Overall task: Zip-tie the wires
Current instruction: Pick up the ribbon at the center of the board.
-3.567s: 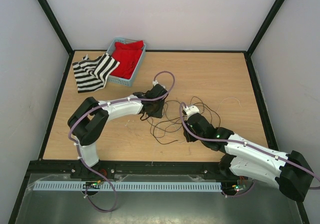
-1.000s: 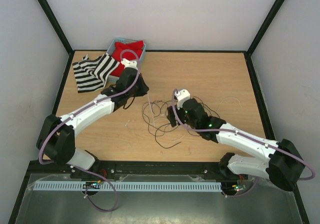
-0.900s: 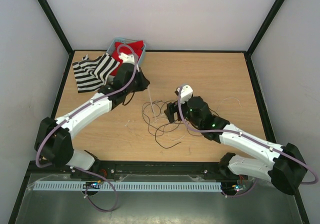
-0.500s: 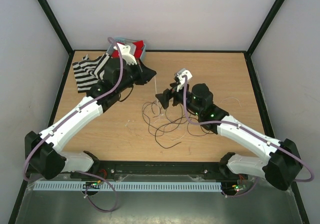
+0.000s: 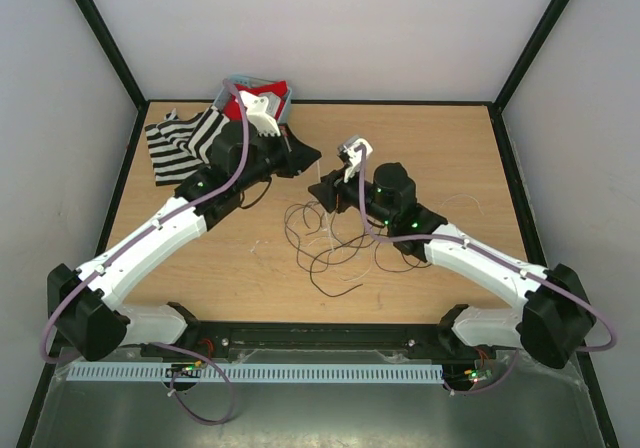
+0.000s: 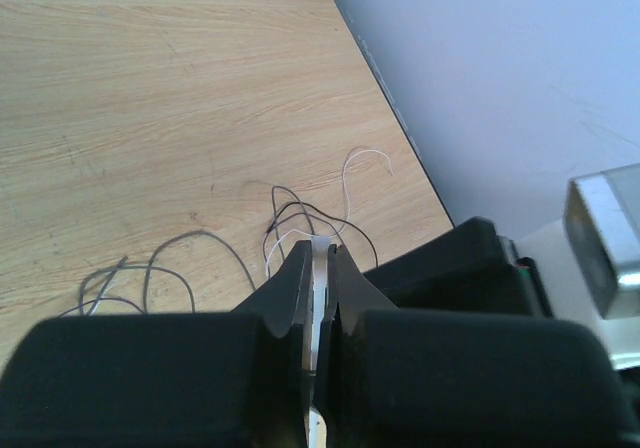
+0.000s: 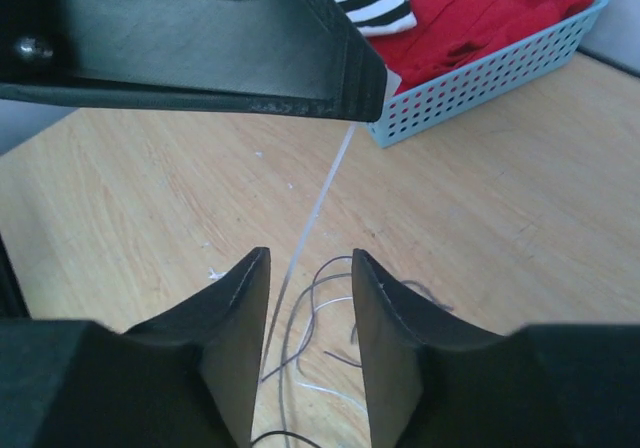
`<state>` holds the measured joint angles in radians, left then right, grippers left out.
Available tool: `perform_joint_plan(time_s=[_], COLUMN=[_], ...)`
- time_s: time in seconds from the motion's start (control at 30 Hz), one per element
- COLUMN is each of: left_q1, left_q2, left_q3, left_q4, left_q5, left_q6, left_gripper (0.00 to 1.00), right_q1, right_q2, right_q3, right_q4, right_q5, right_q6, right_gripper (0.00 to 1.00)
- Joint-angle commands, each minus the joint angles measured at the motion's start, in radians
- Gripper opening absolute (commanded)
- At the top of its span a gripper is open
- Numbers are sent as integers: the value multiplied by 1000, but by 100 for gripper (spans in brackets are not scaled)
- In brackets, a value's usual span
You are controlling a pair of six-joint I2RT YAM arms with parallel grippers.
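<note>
My left gripper (image 5: pixel 310 155) is raised over the back middle of the table and shut on the zip tie (image 6: pixel 320 268), a thin white strip pinched between its fingers. The zip tie (image 7: pixel 320 193) hangs from the left gripper (image 7: pixel 200 38) down between the fingers of my right gripper (image 7: pixel 308 256). That gripper is open, and the strip runs close to its left finger. In the top view my right gripper (image 5: pixel 322 190) sits just below and right of the left one. The wires (image 5: pixel 330 243) lie in loose dark and pale loops on the wood beneath both grippers, also seen as wires (image 7: pixel 325 298) and wires (image 6: pixel 290 208).
A blue basket (image 7: pixel 480 78) with red cloth (image 5: pixel 275 93) stands at the back left, partly behind my left arm. A black-and-white striped cloth (image 5: pixel 180 143) lies beside it. Walls enclose the table on three sides.
Both grippers rose and moved toward the back. The left lifted the zip tie off the wires, and the right came up beneath it, its jaws widening and then narrowing around the strip.
</note>
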<state>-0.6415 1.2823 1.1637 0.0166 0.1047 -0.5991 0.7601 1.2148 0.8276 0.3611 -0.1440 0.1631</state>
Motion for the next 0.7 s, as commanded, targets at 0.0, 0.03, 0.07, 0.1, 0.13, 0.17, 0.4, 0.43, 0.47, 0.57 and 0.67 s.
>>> perform_joint_plan(time_s=[0.0,0.03,0.07,0.1,0.13,0.17,0.4,0.43,0.47,0.57,0.67], left_q1=[-10,-12,-11,-12,-11,-10,85,96,104,107,105], left_q2=[-30,-33,-35,-36,-37,-37,-103,-113,-120,-123,-103], left_q3=[-10,-12,-13,-14,-15,-15,-58,-67,-77,-109,-164], left_q4=[19,19,19,19,20,20,125,148,173,301,520], left_q5=[20,18,20,20,22,24,251,279,313,415,498], left_q6=[-10,-9,-9,-8,-5,4,19,10,0,-53,-136], left_gripper=[0,0,0,3,12,24,98,99,99,99,99], right_q1=[-3,-3,-4,-5,-7,-15,-147,-163,-174,-199,-200], right_q2=[24,18,9,-1,-10,-19,-114,-131,-145,-183,-214], right_q3=[23,23,21,19,15,13,-69,-78,-83,-89,-80], right_q4=[67,63,57,47,35,21,13,15,14,-1,-27], right_q5=[-26,-19,-9,1,3,-3,-187,-224,-254,-353,-442], right_q6=[15,14,13,13,15,20,119,124,132,152,181], right_gripper=[33,23,14,4,0,0,0,0,0,0,0])
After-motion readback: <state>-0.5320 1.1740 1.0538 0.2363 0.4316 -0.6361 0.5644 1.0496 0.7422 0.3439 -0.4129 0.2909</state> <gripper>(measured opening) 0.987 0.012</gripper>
